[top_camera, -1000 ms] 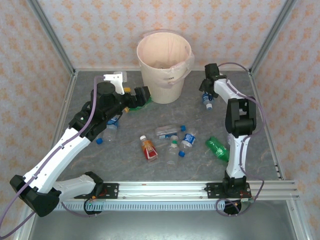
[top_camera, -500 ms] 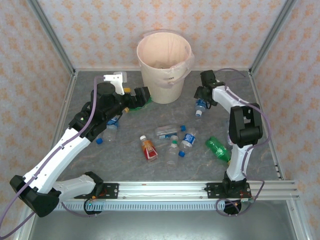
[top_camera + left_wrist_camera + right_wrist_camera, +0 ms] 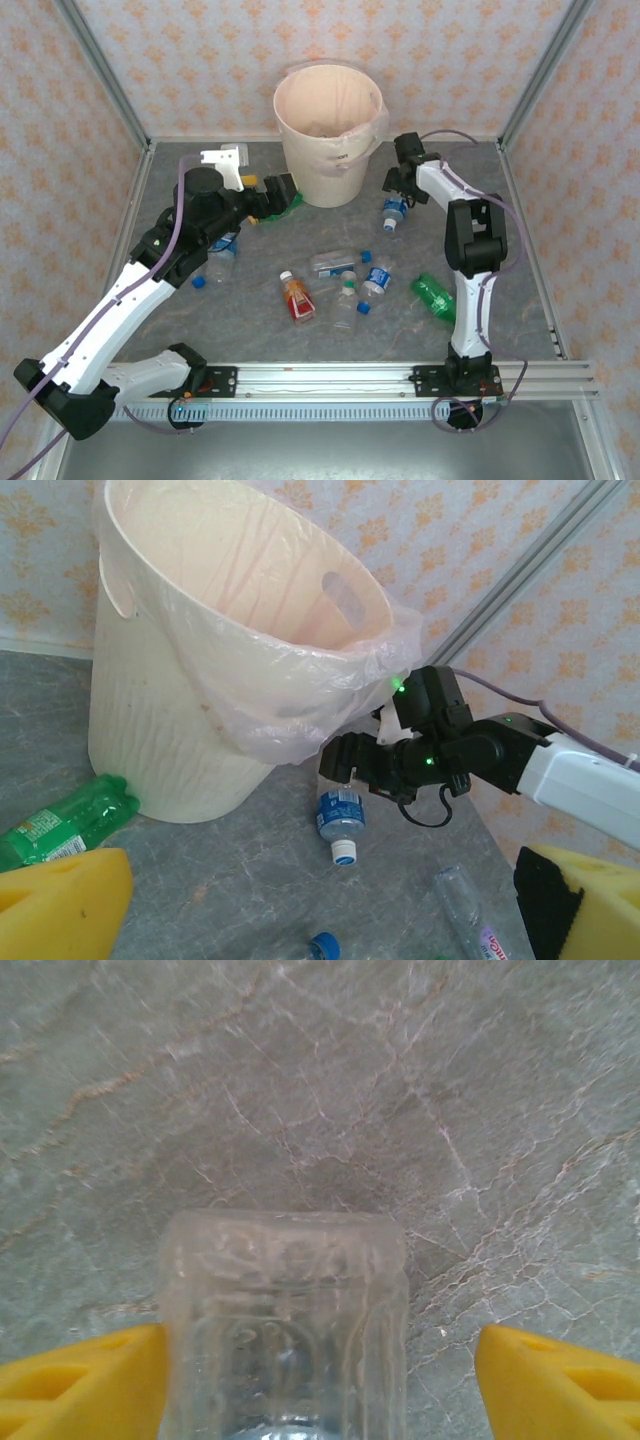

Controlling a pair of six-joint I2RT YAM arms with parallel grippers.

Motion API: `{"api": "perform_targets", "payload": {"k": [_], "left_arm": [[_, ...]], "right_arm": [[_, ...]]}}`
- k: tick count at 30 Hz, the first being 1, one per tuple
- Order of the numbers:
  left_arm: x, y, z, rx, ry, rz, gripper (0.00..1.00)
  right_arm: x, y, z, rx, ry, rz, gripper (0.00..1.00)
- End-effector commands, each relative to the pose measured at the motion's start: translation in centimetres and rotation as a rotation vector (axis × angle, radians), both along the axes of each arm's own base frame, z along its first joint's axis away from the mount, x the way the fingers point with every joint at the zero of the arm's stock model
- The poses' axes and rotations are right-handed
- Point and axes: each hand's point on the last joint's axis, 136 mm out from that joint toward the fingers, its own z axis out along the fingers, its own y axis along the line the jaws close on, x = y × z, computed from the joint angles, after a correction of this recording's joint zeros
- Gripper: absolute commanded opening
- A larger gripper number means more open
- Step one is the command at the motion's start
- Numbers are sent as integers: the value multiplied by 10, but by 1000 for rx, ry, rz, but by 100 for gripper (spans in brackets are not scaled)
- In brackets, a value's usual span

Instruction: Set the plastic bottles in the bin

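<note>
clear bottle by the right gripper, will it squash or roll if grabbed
Probably light: the clear bottle looks empty, its walls see-through. Thin-looking plastic likely dents under a firm squeeze. Its round body may roll away if the right gripper only nudges it.

i see a cream bin [image 3: 150, 750] of matt, faintly ribbed plastic lined with a thin glossy pinkish film bag [image 3: 300, 715], a clear shiny plastic bottle [image 3: 285, 1320], and a matt, grey-veined stone-look tabletop [image 3: 400, 1090].

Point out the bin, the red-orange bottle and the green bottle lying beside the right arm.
bin [image 3: 322, 168]: top external view, on its outer front wall.
red-orange bottle [image 3: 299, 300]: top external view, middle of its body.
green bottle [image 3: 434, 297]: top external view, middle of its body.
</note>
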Motion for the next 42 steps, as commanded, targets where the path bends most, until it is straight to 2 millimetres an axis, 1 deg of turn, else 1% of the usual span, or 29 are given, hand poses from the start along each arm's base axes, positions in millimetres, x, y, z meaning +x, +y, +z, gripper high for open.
{"api": "perform_targets", "payload": {"k": [1, 6, 9, 11, 13, 18, 21, 23, 29, 31, 35, 36, 38, 39, 42], "left_arm": [[-6, 2, -3, 17, 11, -3, 99], [-9, 1, -4, 12, 12, -15, 99], [-9, 2, -3, 14, 11, -10, 99], [-9, 4, -2, 17, 5, 1, 99], [-9, 6, -2, 21, 1, 9, 99], [-6, 11, -3, 18, -3, 41, 99], [-5, 16, -1, 14, -10, 75, 99], [-5, 21, 1, 12, -20, 97, 99], [-6, 28, 5, 2, -40, 132, 99], [-5, 28, 6, -1, -41, 133, 99], [-4, 24, 7, -1, -40, 117, 99], [-5, 23, 8, -4, -45, 113, 99], [-6, 23, 10, -13, -60, 106, 99], [-8, 23, 13, -23, -74, 100, 99], [-12, 23, 19, -43, -113, 84, 99]], "right_arm": [[-2, -1, -10, 17, 58, 15, 77], [-3, 5, -24, 59, 99, 27, 74], [-5, 5, -30, 67, 119, 27, 69], [-5, 5, -27, 67, 110, 23, 67], [-5, 2, -19, 59, 90, 12, 64], [-3, -5, 10, 43, 7, -21, 61], [-2, -12, 37, 25, -60, -50, 60], [-1, -17, 61, 13, -122, -70, 60], [0, -25, 139, 13, -319, -110, 58], [1, -26, 170, 23, -395, -121, 57], [1, -22, 230, 45, -542, -124, 57], [1, -20, 248, 48, -586, -123, 57], [0, -15, 275, 50, -652, -114, 57], [-2, -12, 293, 53, -698, -111, 57], [-5, -3, 334, 66, -804, -103, 56]]}}
